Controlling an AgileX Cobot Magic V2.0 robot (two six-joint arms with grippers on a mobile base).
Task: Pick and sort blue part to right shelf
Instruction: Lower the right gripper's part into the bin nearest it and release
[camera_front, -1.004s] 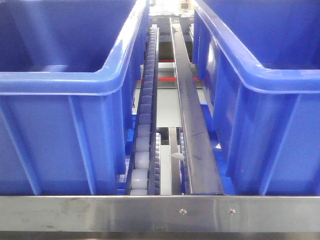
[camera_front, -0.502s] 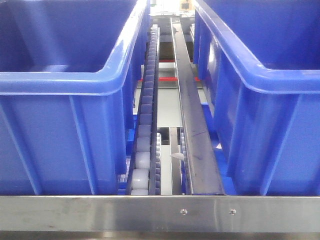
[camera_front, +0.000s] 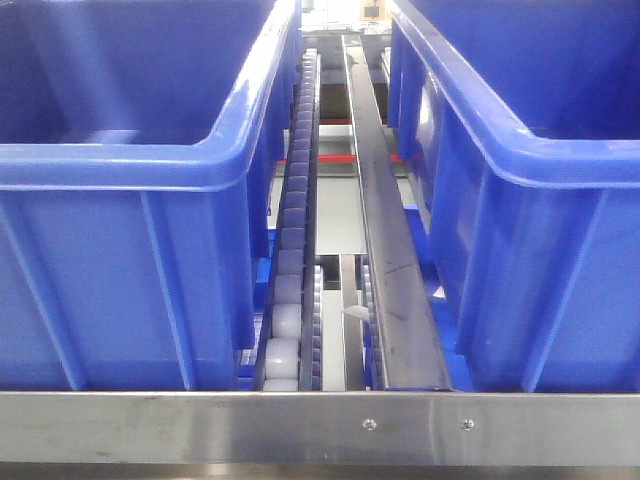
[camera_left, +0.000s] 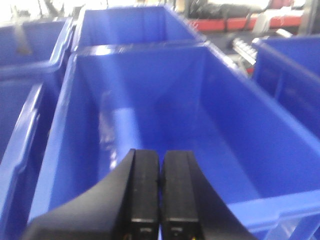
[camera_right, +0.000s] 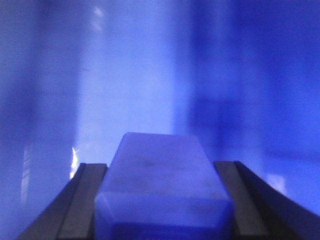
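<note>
Right gripper (camera_right: 161, 200) clamped on small solid-blue plastic block part (camera_right: 162, 182), held between the two dark fingers (camera_right: 82, 200), blurred blue plastic surface filling everything beyond the jaws. Left gripper (camera_left: 160, 192) closed, black pads pressed together, nothing between them, large blue open-topped plastic bin (camera_left: 65, 125) just ahead of and below the jaws. Front view: stainless-steel shelf rail (camera_front: 200, 425), grey roller track (camera_front: 290, 250) between two blue bins.

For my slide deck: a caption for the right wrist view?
Right tool grips the blue part against blurred blue bin wall.
</note>
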